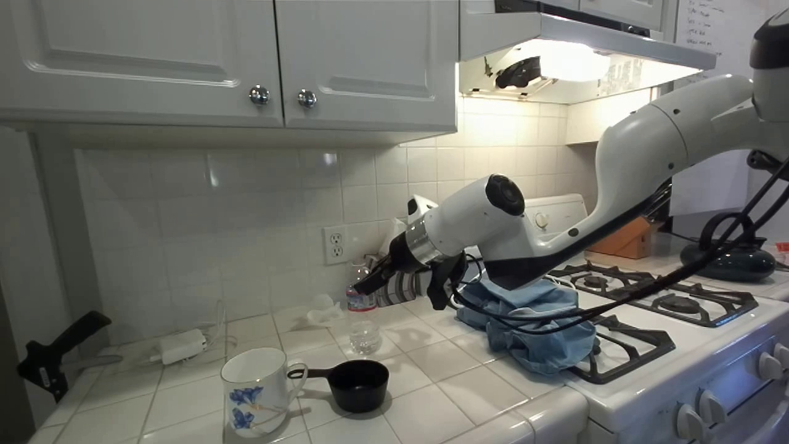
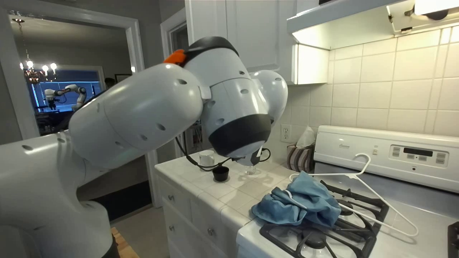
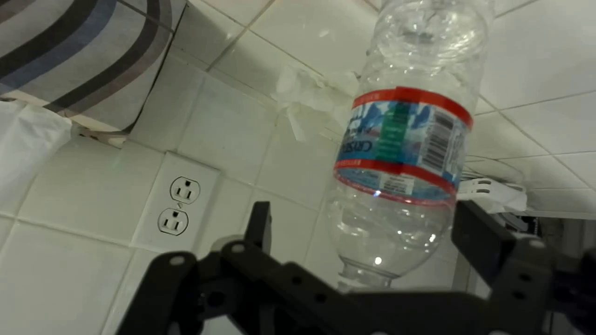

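Jaws stood spread wide, with nothing gripped. The clear plastic water bottle stood upright on the tiled bench, its label showing between the fingers in the wrist view and its neck toward the base of the jaws. It sat closer to one finger than to the other there; whether plastic met finger, I could not tell.

Step in hand, my reading: lining up on the bottle, grasp not yet made. Next move seemed to call for evening the gap on both sides, then a soft close; thin plastic would probably dent, and a nudge could tip it.

Containers: no waterline I could make out in the bottle; neck partly hidden, so cap unsettled. Below the jaws, a black measuring cup, dark inside, contents unclear. Also lower and farther from the jaws, a white mug with blue flowers, only its upper inner wall visible. The two handles overlapped in an exterior view; touching or not, unclear. Beyond the jaws, toward the wall, a striped tissue box with a white tissue poking up from its top.
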### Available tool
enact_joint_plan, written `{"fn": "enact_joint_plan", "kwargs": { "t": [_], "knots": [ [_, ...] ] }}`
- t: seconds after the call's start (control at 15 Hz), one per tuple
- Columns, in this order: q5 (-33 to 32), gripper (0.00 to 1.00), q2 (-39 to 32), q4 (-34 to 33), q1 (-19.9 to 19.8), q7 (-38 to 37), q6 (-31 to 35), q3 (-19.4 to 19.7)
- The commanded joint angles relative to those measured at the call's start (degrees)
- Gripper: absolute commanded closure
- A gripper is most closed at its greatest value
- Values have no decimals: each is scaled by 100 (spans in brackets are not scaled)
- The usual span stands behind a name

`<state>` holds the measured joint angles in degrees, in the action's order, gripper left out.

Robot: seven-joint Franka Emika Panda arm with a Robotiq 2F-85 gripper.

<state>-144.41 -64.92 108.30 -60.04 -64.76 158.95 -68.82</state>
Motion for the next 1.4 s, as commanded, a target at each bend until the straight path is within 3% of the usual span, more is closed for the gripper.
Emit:
{"fn": "enact_joint_plan", "kwargs": {
  "t": [0.0, 0.4, 0.47, 1.33],
  "knots": [
    [0, 0, -641, -104, -126, 803, 141, -196],
    [0, 0, -1053, -6, -283, 1440, -8, -308],
    [41, 0, -733, 4, -144, 1152, 38, -136],
    [46, 0, -885, 5, -241, 1325, 34, -224]
  ]
}}
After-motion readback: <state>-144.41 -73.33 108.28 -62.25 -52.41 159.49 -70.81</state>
